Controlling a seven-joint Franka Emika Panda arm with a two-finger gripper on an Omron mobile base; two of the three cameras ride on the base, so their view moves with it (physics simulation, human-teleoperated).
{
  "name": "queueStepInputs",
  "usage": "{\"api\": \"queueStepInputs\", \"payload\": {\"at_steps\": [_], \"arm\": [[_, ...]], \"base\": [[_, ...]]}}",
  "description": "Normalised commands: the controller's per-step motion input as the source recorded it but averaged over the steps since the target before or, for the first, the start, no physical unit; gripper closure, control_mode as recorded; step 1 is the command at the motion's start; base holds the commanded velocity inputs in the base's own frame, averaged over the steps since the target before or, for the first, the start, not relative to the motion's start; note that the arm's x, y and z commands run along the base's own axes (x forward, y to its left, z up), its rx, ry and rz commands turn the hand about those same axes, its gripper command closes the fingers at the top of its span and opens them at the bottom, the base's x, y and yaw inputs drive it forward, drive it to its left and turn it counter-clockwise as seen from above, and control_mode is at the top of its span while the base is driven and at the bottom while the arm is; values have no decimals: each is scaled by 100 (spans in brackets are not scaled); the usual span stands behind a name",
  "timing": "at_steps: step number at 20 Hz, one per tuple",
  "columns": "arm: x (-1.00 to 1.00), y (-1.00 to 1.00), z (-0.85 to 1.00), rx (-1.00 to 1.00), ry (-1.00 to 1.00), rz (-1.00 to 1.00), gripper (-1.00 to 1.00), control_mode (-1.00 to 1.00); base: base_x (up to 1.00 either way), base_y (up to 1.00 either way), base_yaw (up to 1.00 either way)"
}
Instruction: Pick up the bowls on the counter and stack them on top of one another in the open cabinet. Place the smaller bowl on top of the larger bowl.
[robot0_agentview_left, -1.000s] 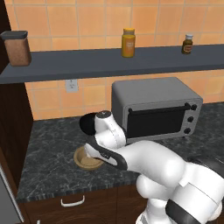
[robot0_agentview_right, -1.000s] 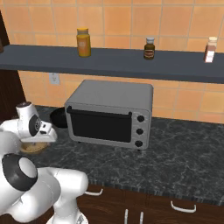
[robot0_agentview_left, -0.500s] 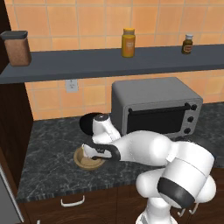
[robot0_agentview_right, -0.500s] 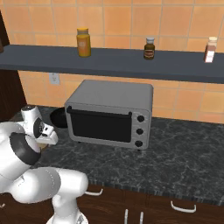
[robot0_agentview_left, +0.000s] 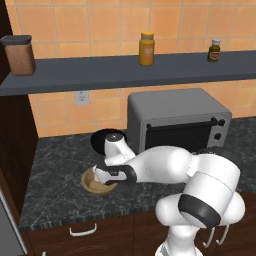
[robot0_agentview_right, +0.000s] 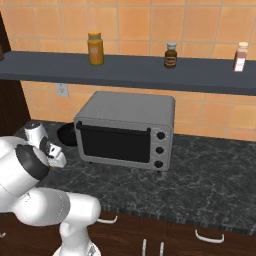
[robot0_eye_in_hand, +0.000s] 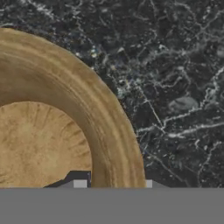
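On the counter, left of the toaster oven, the gripper straddles the rim of the smaller bowl, its 2 fingers apart, 1 inside, 1 outside; larger bowl sits behind

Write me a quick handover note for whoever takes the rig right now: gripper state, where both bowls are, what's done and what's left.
Gripper: low over the smaller bowl, one fingertip inside its rim and one outside; open, nothing held.
Smaller bowl: on the counter, left of the toaster oven.
Larger bowl: on the counter behind it, beside the oven.
Open cabinet: holds jars, no bowls.
Done: nothing stacked.
Left: both bowls up, black first, tan on top.
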Motion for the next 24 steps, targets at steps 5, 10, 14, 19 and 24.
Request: {"api": "queueStepInputs", "payload": {"at_steps": [5, 10, 14, 19, 24], "arm": [[-2, 11, 32, 2, -16, -19, 100, -100], [-15, 38, 69, 0, -38, -39, 100, -100], [-1, 34, 53, 3, -32, -64, 100, -100], [10, 25, 55, 9, -16, -70, 100, -100], [30, 8, 65, 5, -7, -59, 100, -100]], "base": [[0, 0, 0], [0, 0, 0], [0, 0, 0], [0, 0, 0], [0, 0, 0]]}}
